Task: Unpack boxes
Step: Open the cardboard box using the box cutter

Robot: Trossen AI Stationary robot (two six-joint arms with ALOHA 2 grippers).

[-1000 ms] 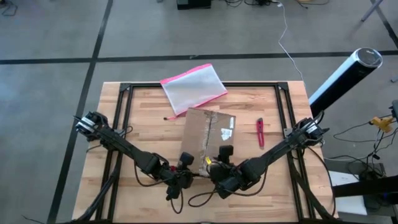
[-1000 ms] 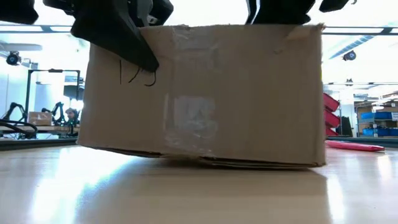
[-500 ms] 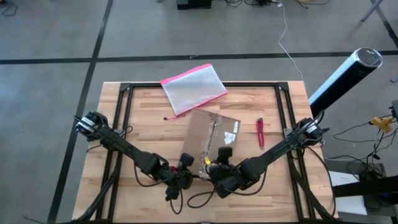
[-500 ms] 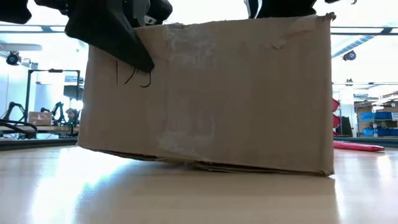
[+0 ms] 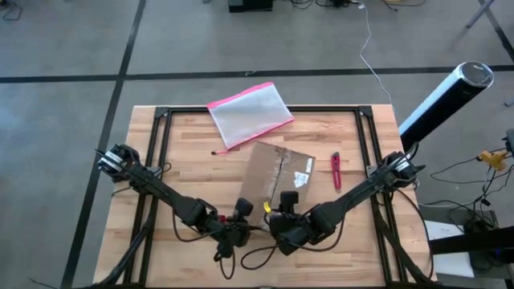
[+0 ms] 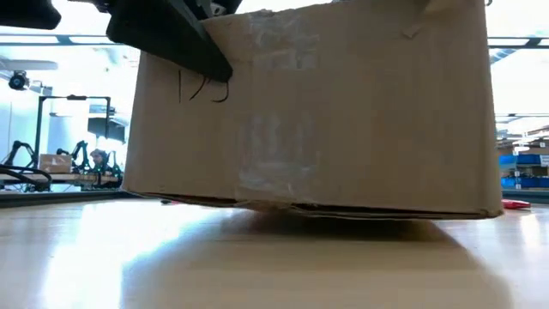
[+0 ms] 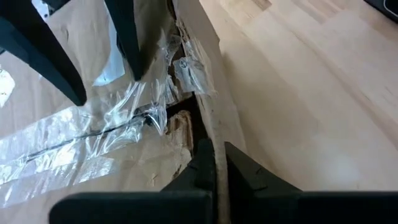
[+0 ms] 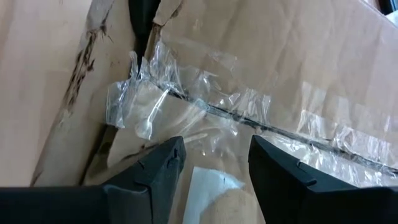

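Brown cardboard box (image 5: pixel 277 172) sits mid-counter, turned at an angle, taped seam up. Pink-edged pouch (image 5: pixel 250 113) lies beyond it at the far edge of the wooden counter (image 5: pixel 193 160); red tool (image 5: pixel 336 169) just off the box's right side.

Both arms reach in low from the outer counter edges, elbows down, wrists meeting at the box's near end.

Left gripper (image 5: pixel 243 210) at the near-left corner of the box. Wrist view: left gripper (image 7: pixel 214 165) has its two fingers (image 7: pixel 242 171) pinched on the thin cardboard edge of the box (image 7: pixel 93 143) — closed on the wall, one finger each side. Crumpled clear tape (image 7: pixel 134 115) is bunched along the seam right ahead; torn cardboard around the corner.

Right gripper (image 5: pixel 287 201) is on top of the box near end, beside the seam. Wrist view: right gripper (image 8: pixel 211 155) has fingers (image 8: pixel 152 171) spread apart, gap btwn them, hanging over the box top (image 8: pixel 298 68) and the loose clear tape; a white label shows btwn the tips. Whether the tips touch the top — can't tell.

Low view: box (image 6: pixel 343 112) fills the frame, bottom flaps bowed slightly at the middle, handwriting on the side. Dark arm part overlaps the upper-left corner.
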